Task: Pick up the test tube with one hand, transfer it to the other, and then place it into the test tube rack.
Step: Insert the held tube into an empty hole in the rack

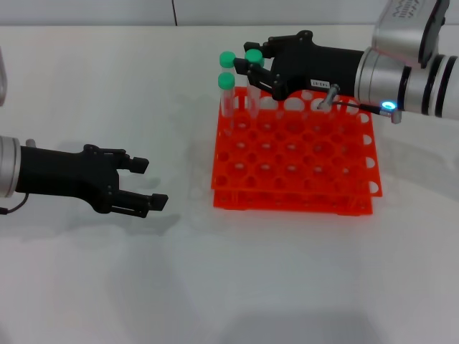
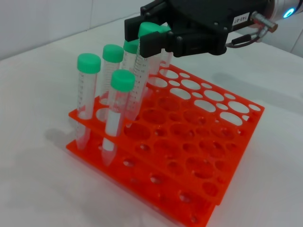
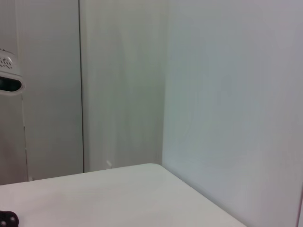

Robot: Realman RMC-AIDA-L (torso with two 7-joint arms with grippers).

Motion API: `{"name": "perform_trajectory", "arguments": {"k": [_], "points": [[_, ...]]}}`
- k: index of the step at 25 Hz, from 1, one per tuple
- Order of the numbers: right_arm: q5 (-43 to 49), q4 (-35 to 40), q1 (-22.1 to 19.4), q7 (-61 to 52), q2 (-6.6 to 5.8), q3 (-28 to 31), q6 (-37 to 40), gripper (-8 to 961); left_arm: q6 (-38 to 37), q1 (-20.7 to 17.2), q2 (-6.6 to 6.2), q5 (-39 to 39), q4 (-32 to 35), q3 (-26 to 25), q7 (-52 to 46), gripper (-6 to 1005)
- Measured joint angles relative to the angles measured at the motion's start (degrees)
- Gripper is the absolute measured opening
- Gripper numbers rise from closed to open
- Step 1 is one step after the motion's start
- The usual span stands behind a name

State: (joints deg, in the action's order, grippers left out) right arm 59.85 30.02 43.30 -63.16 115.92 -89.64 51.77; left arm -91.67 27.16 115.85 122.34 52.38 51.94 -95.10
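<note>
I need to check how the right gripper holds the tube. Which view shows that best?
The left wrist view: the right gripper is closed on the test tube just below its green cap, above the test tube rack. The head view shows it smaller; the right wrist view shows neither.

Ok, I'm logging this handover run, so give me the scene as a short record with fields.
right gripper: over the rack's far left corner, shut on a tube
held tube: green cap between the fingers, tilted, lower end at a rack hole
rack: orange-red, on the white table
other tubes: at least five green-capped, standing in the same corner
left gripper: open, holding nothing, low over the table left of the rack
</note>
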Motion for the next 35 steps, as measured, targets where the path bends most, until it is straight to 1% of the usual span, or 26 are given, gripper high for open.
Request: {"name": "perform_trajectory", "arguments": {"k": [35], "points": [[0.01,-1.03,-0.07,0.05,0.09,0.0,-0.77,277,0.19,0.0,0.08,0.0,0.0,0.0,0.15,866]]}}
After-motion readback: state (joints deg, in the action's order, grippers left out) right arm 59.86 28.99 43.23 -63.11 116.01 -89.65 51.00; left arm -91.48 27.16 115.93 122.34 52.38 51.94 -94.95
